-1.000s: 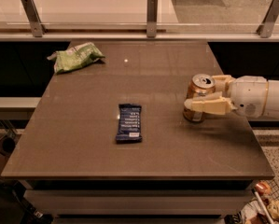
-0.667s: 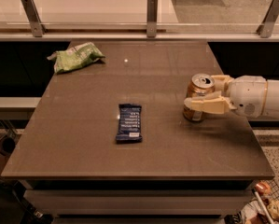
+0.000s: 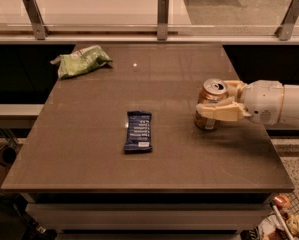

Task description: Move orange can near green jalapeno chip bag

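Note:
The orange can (image 3: 212, 96) stands upright on the right side of the brown table (image 3: 89, 149), silver top and pull tab showing. My gripper (image 3: 216, 99) reaches in from the right, with one cream finger (image 3: 220, 112) in front of the can and the other behind it, shut on the can. The green jalapeno chip bag (image 3: 80, 60) lies crumpled at the table's far left corner, well away from the can.
A flat dark-blue bar wrapper (image 3: 138, 130) lies near the table's middle, between the can and the bag. A glass rail with metal posts (image 3: 162, 17) runs behind the table's far edge. Clutter sits on the floor at the lower right (image 3: 281, 219).

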You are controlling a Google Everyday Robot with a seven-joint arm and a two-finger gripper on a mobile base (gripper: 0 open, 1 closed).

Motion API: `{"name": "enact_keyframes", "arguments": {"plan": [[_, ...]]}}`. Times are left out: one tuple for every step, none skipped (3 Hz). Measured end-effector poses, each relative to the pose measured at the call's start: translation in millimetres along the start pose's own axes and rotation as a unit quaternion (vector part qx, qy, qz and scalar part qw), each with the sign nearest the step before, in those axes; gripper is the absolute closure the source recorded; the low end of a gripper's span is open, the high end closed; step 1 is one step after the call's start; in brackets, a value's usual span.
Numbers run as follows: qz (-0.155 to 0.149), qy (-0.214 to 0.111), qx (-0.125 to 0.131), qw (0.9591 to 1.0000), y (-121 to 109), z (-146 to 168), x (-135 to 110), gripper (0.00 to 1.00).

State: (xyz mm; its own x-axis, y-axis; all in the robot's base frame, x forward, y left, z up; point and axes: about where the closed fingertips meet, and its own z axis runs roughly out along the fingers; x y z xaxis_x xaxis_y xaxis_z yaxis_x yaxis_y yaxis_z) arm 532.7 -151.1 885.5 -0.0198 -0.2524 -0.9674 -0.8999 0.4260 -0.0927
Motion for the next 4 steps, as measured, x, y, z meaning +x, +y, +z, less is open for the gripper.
{"name": "enact_keyframes", "arguments": {"plan": [[0.000,0.000,0.000,1.0000,0,0,0,1.00],[0.010,-0.002,0.003,0.9999,-11,14,-16,1.00],[0.014,-0.005,0.018,0.9997,-19,41,-41,1.00],[0.011,-0.002,0.047,0.9988,-30,70,-58,1.00]]}}
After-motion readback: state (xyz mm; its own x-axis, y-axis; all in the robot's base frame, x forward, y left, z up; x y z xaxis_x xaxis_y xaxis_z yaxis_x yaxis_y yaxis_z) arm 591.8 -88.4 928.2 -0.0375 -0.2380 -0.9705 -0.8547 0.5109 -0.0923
